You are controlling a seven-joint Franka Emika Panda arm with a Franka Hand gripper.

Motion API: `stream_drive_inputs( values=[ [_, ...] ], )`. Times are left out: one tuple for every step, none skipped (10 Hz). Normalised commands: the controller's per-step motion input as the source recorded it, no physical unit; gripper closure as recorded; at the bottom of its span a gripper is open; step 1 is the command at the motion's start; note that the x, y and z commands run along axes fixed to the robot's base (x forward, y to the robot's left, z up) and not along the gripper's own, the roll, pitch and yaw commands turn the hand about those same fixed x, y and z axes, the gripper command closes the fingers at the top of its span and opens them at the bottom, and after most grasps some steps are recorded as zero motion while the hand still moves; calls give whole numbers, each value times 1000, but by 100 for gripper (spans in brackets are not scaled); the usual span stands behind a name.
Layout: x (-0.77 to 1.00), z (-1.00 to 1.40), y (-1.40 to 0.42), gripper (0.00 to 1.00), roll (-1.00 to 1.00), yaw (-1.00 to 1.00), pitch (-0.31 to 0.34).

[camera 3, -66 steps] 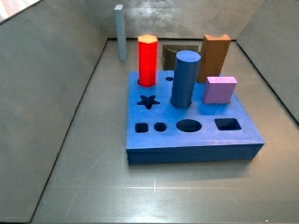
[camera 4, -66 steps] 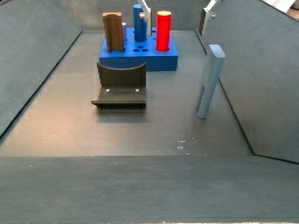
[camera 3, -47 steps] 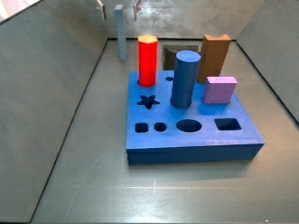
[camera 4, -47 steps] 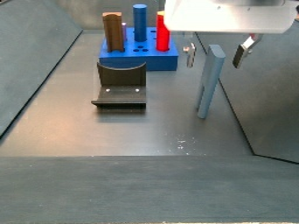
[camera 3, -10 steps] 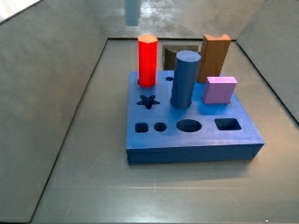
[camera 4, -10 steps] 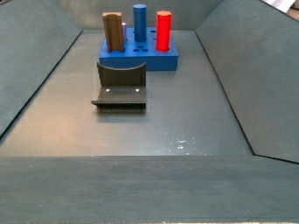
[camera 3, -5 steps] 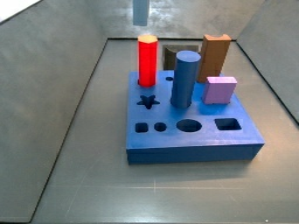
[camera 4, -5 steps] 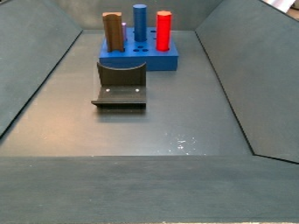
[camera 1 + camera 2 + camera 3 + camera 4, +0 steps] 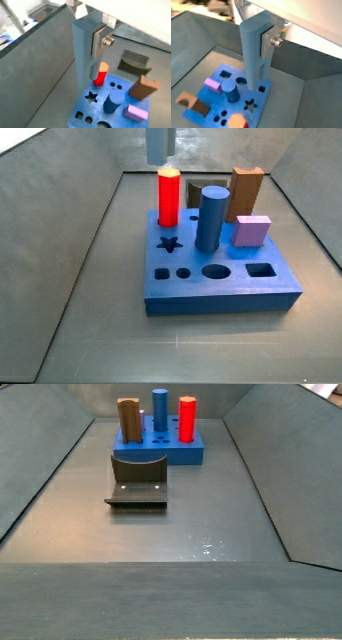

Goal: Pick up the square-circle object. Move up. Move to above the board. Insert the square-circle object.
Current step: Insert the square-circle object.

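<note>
Two wrist views: tool (image 9: 89, 22) is clamping the square-circle object (image 9: 82, 55), which is hanging high above the board (image 9: 100, 110).
Side view: only the peg's lower end (image 9: 158, 141) is showing, above the red cylinder (image 9: 168, 196).
Fixture (image 9: 136, 482): sitting just beside the board (image 9: 158, 452).

No lettering, label, brand, number or sign can be read anywhere in these views; the gripper (image 9: 89, 25), high above the board (image 9: 221, 278) and closed on the square-circle object (image 9: 254, 47), carries no readable mark on its silver fingers (image 9: 272, 41); the board's dark blue faces are plain in both side views; the red cylinder (image 9: 168, 196), blue cylinder (image 9: 213, 217), brown block (image 9: 246, 190) and fixture (image 9: 138, 485) bear no writing.
</note>
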Motion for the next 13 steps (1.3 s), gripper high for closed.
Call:
stream_drive_inputs(
  values=[
    [0,-277,0,100,0,-1000,-74],
    [0,-337,0,100,0,-1000,-74],
    [3,-357,0,100,0,-1000,-86],
    [6,-357,0,100,0,-1000,-87],
    [3,-363,0,100,0,-1000,-87],
    [0,-357,0,100,0,-1000,-86],
    [0,-343,0,100,0,-1000,-67],
    [0,-340,0,100,0,-1000,-60],
    [0,-314,0,100,0,-1000,-26],
    [0,-314,0,100,0,-1000,-23],
    [0,-331,-71,100,0,-1000,-26],
    [0,-383,-409,100,0,-803,-59],
    [0,-377,-426,100,0,-794,-26]
  ],
)
